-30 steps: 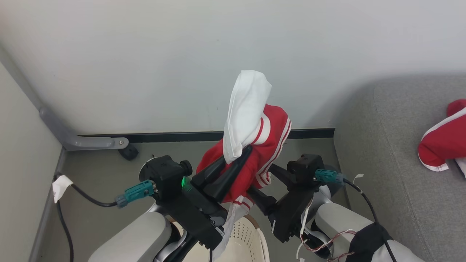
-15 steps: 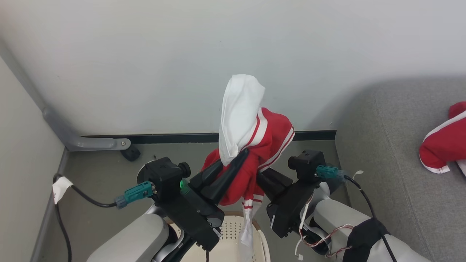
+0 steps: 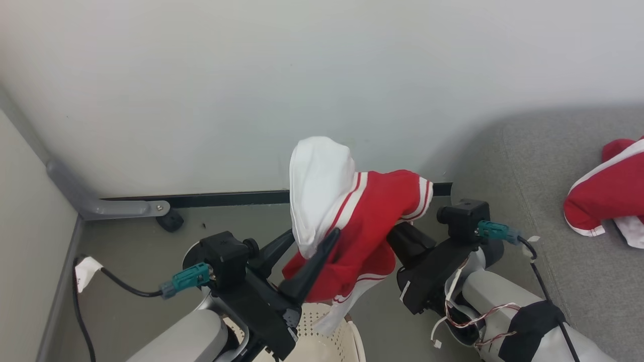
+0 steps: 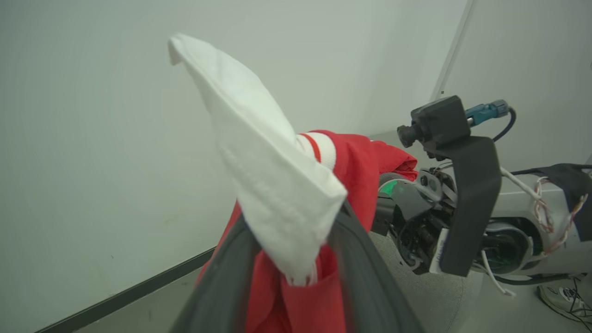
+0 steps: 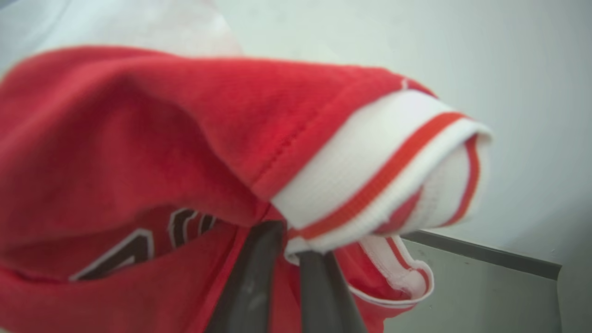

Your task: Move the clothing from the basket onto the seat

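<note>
The garment [image 3: 367,221] hangs bunched in the air above the basket [image 3: 347,337], a white-edged tail dangling toward its rim. The right claw [image 5: 291,240] is squeezed tight on a fold next to the striped trim, so that looks like the real hold. The left claw [image 3: 314,232] stands part open, its two fingers spread with red and white cloth lying between and draped over them, more resting than pinched, as far as I can tell. I'd judge this a hand-over to the right claw before the carry to the seat [image 3: 553,251], which sits to the robot's right of the basket with another garment [image 3: 604,196] on it. To do it well, draw the left fingers straight back out of the folds so nothing snags, keep the right pinch firm, and lift until the tail is well above the basket rim before swinging across
</note>
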